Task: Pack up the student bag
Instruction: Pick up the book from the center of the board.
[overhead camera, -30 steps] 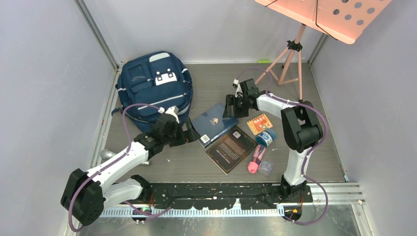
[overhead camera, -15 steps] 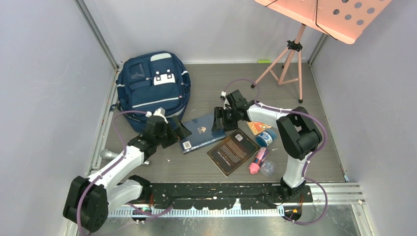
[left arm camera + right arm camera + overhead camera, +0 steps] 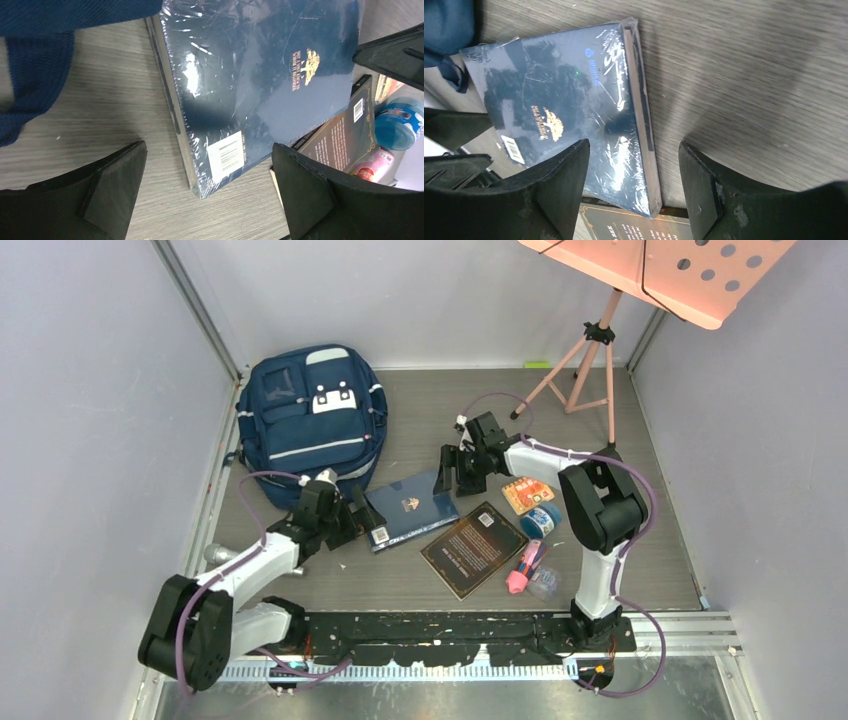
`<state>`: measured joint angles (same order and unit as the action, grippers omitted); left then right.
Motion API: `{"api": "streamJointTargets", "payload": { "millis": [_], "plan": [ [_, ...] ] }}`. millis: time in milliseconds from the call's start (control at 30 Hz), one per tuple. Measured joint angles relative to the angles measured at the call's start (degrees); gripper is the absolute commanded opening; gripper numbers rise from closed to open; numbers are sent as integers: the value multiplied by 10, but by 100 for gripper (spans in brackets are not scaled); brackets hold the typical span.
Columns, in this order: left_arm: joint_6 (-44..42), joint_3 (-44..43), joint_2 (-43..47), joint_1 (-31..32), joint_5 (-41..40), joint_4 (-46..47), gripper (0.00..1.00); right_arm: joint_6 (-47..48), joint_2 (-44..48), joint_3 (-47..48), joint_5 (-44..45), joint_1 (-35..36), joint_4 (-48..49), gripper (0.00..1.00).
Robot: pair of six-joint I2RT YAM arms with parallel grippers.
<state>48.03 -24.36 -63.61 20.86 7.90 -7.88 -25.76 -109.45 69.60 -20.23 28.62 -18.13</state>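
The student bag (image 3: 310, 420), navy with pale stripes and a white patch, lies zipped at the back left; its fabric (image 3: 35, 65) fills the left wrist view's upper left. A shrink-wrapped dark blue book (image 3: 410, 508) lies flat just right of it. My left gripper (image 3: 352, 518) is open at the book's near-left corner (image 3: 220, 155), which sits between the jaws (image 3: 210, 185) untouched. My right gripper (image 3: 450, 480) is open over the book's far-right corner (image 3: 644, 165), its jaws (image 3: 634, 185) straddling the edge without gripping.
A black book (image 3: 473, 548) lies under the blue book's right edge. An orange card pack (image 3: 527, 492), blue jar (image 3: 541, 521), pink marker (image 3: 518, 570) and clear item (image 3: 541, 582) sit right of it. A pink tripod stand (image 3: 588, 360) is at back right, a silver cylinder (image 3: 218, 554) near left.
The blue book has slid left toward the bag. The left gripper drew back toward the near left, off the bag. The right gripper followed the book leftward.
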Motion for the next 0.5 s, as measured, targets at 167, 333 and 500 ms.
{"api": "streamJointTargets", "payload": {
  "millis": [167, 333, 500],
  "plan": [
    [10, 3, -39, -3, 28, 81, 96, -8, -12, 2, -50, -1, 24, 71],
    [13, 11, -68, -9, 59, 143, 80, -25, -21, -5, -90, -8, 57, 67],
    [5, 18, -73, -15, 62, 153, 61, -46, -20, -25, -103, -19, 97, 54]
  ]
}}
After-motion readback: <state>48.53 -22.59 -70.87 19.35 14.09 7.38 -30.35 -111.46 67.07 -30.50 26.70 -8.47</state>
